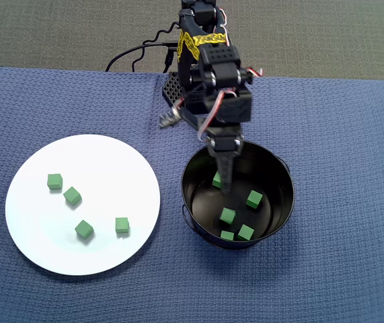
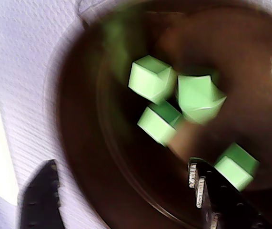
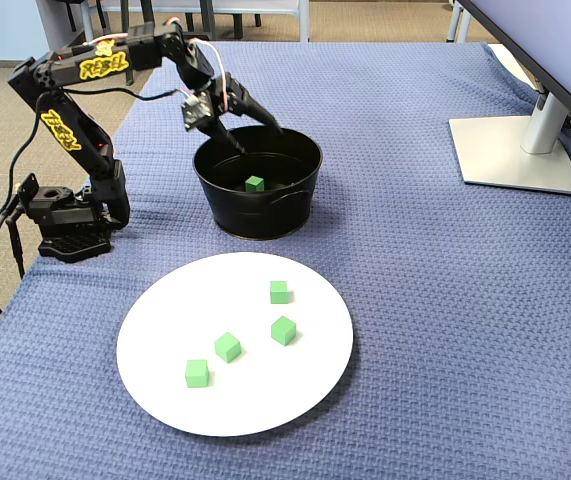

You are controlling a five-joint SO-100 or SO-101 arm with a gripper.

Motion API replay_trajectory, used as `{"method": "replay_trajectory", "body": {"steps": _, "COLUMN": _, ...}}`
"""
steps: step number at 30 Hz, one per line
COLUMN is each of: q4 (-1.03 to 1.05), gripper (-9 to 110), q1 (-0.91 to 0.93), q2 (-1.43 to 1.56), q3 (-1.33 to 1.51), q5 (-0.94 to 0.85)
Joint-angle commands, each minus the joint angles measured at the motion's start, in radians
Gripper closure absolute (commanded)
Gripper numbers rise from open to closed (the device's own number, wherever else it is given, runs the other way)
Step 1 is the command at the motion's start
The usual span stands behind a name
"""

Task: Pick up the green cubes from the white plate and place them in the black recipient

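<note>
Green cubes (image 1: 253, 198) lie in the black recipient (image 1: 282, 175), one partly hidden under the tool (image 1: 224, 185). Wrist view is blurred; the tool's fingers stand apart, empty.

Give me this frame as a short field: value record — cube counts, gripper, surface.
cubes on plate: four on the white plate
cubes in pot: five visible from overhead inside the black pot
gripper: over the pot's rim, open, holding nothing
surface: blue cloth
other: monitor stand in the fixed view
</note>
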Motion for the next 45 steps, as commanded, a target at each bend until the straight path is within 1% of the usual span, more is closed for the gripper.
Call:
{"method": "replay_trajectory", "body": {"steps": 1, "q4": 0.135, "gripper": 73, "q1": 0.161, "q2": 0.061, "q3": -0.178, "q5": -0.077}}
{"method": "replay_trajectory", "body": {"steps": 3, "q4": 0.16, "gripper": 76, "q1": 0.308, "q2": 0.069, "q3": -0.207, "q5": -0.097}}
{"method": "replay_trajectory", "body": {"steps": 6, "q4": 0.094, "gripper": 79, "q1": 0.512, "q2": 0.0, "q3": -0.195, "q5": -0.098}}
{"method": "replay_trajectory", "body": {"steps": 10, "q4": 0.003, "gripper": 80, "q1": 0.621, "q2": -0.192, "q3": -0.17, "q5": -0.155}}
{"method": "replay_trajectory", "body": {"steps": 13, "q4": -0.057, "gripper": 82, "q1": 0.669, "q2": -0.38, "q3": -0.225, "q5": -0.229}}
{"method": "replay_trajectory", "body": {"steps": 16, "q4": -0.043, "gripper": 82, "q1": 0.687, "q2": -0.549, "q3": -0.337, "q5": -0.333}}
{"method": "replay_trajectory", "body": {"steps": 20, "q4": -0.061, "gripper": 81, "q1": 0.699, "q2": -0.635, "q3": -0.403, "q5": -0.382}}
{"method": "replay_trajectory", "body": {"steps": 24, "q4": -0.08, "gripper": 80, "q1": 0.701, "q2": -0.756, "q3": -0.453, "q5": -0.385}}
{"method": "replay_trajectory", "body": {"steps": 28, "q4": -0.074, "gripper": 80, "q1": 0.701, "q2": -0.808, "q3": -0.506, "q5": -0.4}}
{"method": "replay_trajectory", "body": {"steps": 34, "q4": 0.023, "gripper": 80, "q1": 0.647, "q2": -0.908, "q3": -0.612, "q5": -0.448}}
{"method": "replay_trajectory", "body": {"steps": 38, "q4": 0.071, "gripper": 80, "q1": 0.635, "q2": -0.973, "q3": -0.709, "q5": -0.43}}
{"method": "replay_trajectory", "body": {"steps": 45, "q4": 0.089, "gripper": 80, "q1": 0.592, "q2": -1.046, "q3": -0.778, "q5": -0.405}}
